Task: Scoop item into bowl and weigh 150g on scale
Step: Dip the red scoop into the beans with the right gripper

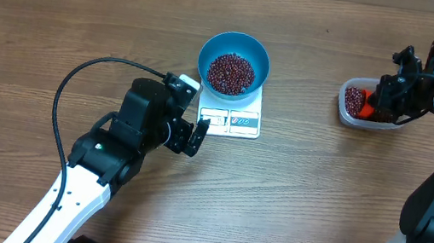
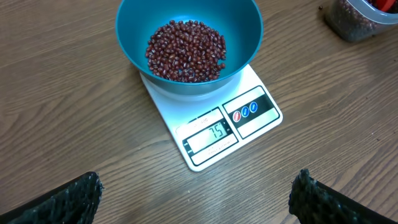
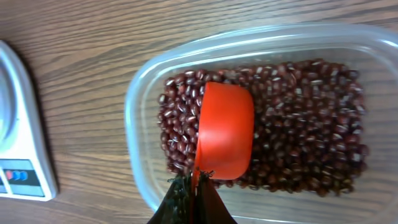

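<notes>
A bright-blue bowl (image 1: 234, 62) (image 2: 188, 43) holding dark red-brown beans (image 2: 185, 51) stands on the white scale (image 1: 234, 121) (image 2: 214, 121), whose display reads 75. My left gripper (image 1: 190, 135) (image 2: 196, 198) hovers open just in front of the scale, with nothing between its fingers. At the right, my right gripper (image 1: 379, 101) (image 3: 198, 182) is shut on the handle of an orange scoop (image 3: 225, 132) (image 1: 364, 103). The scoop lies tipped on its side over the beans (image 3: 298, 118) in a clear plastic tub (image 1: 359, 104) (image 3: 140, 112).
The wooden table (image 1: 60, 20) spreads round everything. A black cable (image 1: 90, 77) loops off the left arm at the left. The scale's corner (image 3: 18, 130) shows at the left edge of the right wrist view.
</notes>
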### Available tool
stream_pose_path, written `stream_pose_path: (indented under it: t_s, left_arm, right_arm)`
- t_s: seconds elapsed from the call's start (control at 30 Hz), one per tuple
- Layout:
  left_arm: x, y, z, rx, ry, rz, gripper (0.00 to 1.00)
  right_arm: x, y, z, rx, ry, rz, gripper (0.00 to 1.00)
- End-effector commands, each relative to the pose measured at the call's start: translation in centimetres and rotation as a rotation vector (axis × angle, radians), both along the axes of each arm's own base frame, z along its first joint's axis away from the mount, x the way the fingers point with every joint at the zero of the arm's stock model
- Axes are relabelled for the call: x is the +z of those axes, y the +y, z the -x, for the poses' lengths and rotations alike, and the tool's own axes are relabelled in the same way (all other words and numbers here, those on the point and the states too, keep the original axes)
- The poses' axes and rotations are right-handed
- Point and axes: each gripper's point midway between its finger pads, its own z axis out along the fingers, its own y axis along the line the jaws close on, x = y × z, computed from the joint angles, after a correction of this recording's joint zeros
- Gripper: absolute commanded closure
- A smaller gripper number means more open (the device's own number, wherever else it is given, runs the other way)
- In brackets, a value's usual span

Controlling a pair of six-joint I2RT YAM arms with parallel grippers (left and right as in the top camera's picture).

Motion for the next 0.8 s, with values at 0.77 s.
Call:
stream_pose_path:
  t_s: [0.77]
  left_arm:
    - [-0.3,0.0,0.0,0.006,0.013,0.008,0.00]
  right_arm:
    - [0.2,-2.7,0.9,-0.124,0.007,-0.305,0.96]
